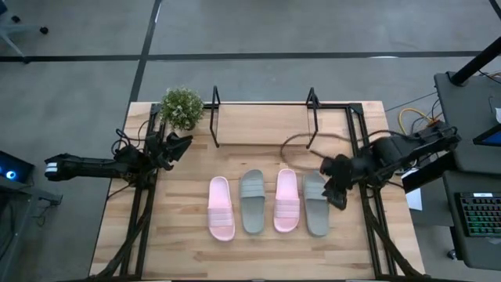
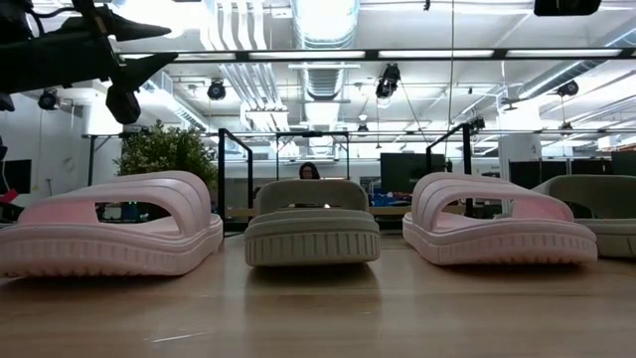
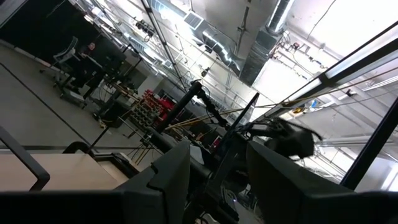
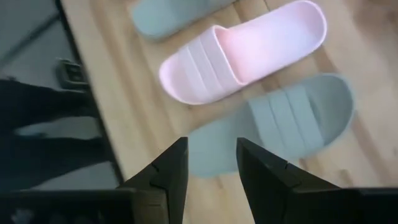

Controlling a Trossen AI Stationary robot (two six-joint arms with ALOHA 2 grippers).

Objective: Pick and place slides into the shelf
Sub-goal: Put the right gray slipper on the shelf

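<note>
While all four slides lie in a row on the near half of the worktop (image 1: 258,251), none is shelved yet. From left: pink slide (image 1: 221,207), grey slide (image 1: 252,201), pink slide (image 1: 286,200), grey slide (image 1: 315,204). Over the rightmost one hovers the right tool (image 1: 338,194), released; the next move probably calls for lowering onto it. Farther off, the shelf (image 1: 262,125) stands empty, a potted plant (image 1: 182,107) at its left beside the left tool (image 1: 178,147), fingers apart.
</note>
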